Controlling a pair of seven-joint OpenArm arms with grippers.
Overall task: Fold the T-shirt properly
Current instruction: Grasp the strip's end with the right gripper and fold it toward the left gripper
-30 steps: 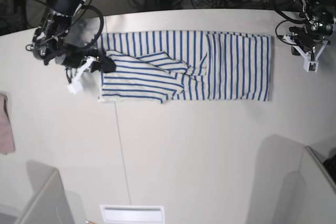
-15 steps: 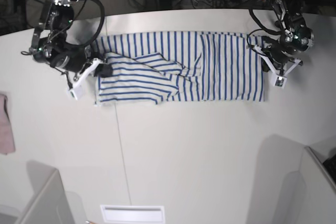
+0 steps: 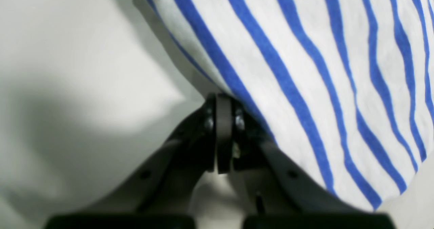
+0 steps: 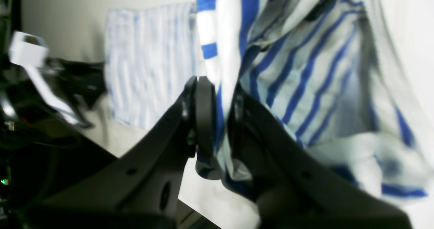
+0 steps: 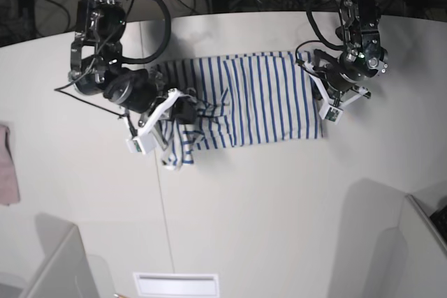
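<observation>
T-shirt [image 5: 241,99] sits toward the far edge of the bench [image 5: 265,207], near its middle, long axis parallel to that edge. Right gripper [image 4: 217,120] is clamped on a bunched end of the cloth, lifted and crumpled with a corner hanging toward the near edge. Left gripper [image 3: 223,134] is closed, empty, against the opposite end's edge. Pink cloth [image 5: 7,165] lies at the bench's side edge on the right arm's side.
</observation>
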